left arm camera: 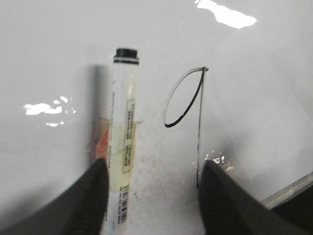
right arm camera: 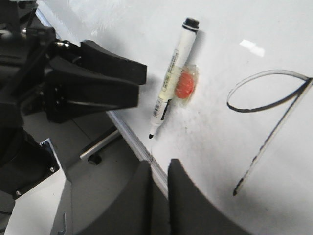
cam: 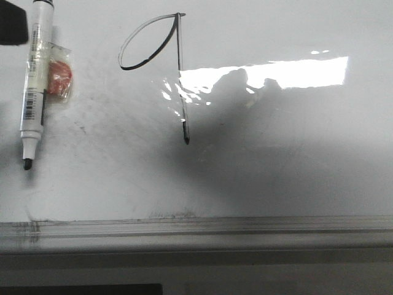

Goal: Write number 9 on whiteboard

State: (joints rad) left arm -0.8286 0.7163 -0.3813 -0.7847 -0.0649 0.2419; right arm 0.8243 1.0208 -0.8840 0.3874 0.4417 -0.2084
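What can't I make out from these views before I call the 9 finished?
- Marker label print: too small and blurred in every view.
- Orange item taped beside the marker: unidentifiable, half hidden in the left wrist view.
- Left gripper: only its dark corner shows in the front view.

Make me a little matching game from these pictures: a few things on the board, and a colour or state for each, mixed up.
Things:
1. number 9
2. marker
3. small packet beside the marker
4. left gripper

Descriptions:
A. orange-red inside clear wrap
B. open
C. thin black line, loop and long stem
D. lying flat, uncapped, tip towards the rail

Pairs: 1-C, 2-D, 3-A, 4-B
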